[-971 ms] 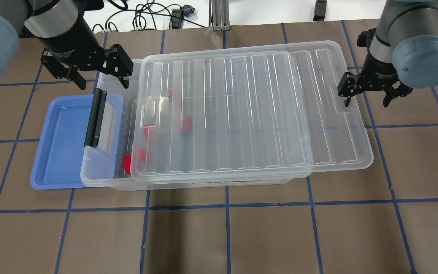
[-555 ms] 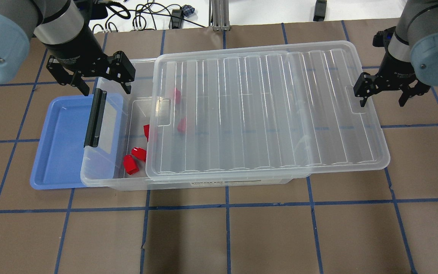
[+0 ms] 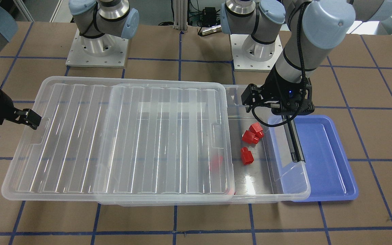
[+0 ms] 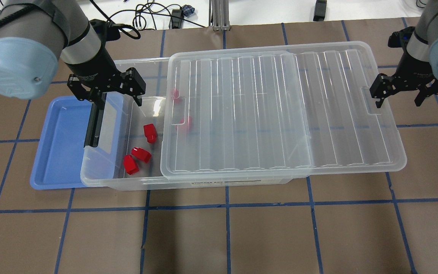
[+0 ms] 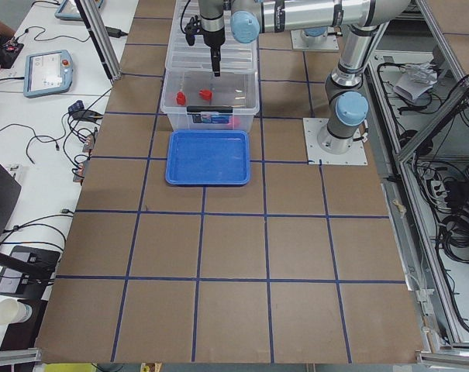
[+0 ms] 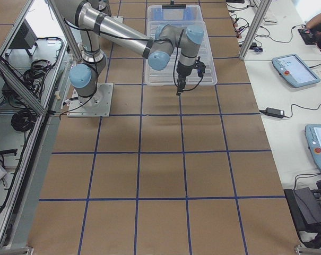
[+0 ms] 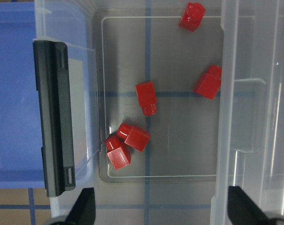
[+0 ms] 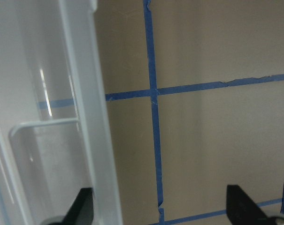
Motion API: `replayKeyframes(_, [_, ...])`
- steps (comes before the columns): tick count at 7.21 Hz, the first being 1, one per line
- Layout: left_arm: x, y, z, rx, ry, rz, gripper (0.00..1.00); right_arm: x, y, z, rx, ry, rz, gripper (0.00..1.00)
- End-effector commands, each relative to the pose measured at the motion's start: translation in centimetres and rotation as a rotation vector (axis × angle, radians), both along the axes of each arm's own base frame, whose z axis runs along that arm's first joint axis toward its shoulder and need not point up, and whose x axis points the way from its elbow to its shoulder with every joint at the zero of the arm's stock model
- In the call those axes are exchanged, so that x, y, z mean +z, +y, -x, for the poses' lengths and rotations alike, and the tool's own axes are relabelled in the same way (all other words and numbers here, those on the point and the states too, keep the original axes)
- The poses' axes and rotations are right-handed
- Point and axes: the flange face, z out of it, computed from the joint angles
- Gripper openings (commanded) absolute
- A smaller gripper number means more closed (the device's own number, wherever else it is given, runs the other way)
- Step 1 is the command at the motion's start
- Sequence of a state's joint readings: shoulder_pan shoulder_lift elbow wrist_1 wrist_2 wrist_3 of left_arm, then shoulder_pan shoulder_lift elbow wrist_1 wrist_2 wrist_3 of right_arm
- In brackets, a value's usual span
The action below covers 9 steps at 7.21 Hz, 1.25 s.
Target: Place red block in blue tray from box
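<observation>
The clear box lies with its left end over the blue tray. Its black latch bar is at that end. The ribbed lid sits shifted right and leaves the left end uncovered. Several red blocks lie inside. Three are uncovered and two show through the lid. All show in the left wrist view. My left gripper is open and empty above the uncovered end. My right gripper is open, one finger at the lid's end handle.
Cables and an aluminium post lie along the table's far edge. The two arm bases stand on the robot's side. The brown table carries a blue tape grid.
The lid has slid to the right along with my right gripper, uncovering more of the box's left end and three red blocks. My left gripper has moved lower, over the uncovered end.
</observation>
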<state>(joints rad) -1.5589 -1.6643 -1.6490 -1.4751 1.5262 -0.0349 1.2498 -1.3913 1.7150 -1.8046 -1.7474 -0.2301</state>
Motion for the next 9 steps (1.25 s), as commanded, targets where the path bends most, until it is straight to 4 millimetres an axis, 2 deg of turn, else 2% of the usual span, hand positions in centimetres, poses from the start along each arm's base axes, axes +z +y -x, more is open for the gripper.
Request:
replayKeyframes(1, [-3.0, -1.3, -0.1, 0.020, 0.013, -0.023, 1.00, 0.0, 0.3, 1.8, 0.011, 0.004, -0.010, 1.00])
replayKeyframes(5, [-10.3, -1.8, 0.1, 0.044, 0.010, 0.071, 1.00, 0.0, 0.3, 2.0, 0.010, 0.007, -0.010, 1.00])
replayKeyframes(6, [-10.9, -1.8, 0.1, 0.044, 0.008, 0.065, 1.00, 0.1, 0.3, 2.1, 0.011, 0.024, -0.015, 1.00])
replayKeyframes(9, [-14.4, -0.6, 0.3, 0.056, 0.006, 0.047, 1.00, 0.5, 0.5, 2.1, 0.008, 0.025, -0.010, 1.00])
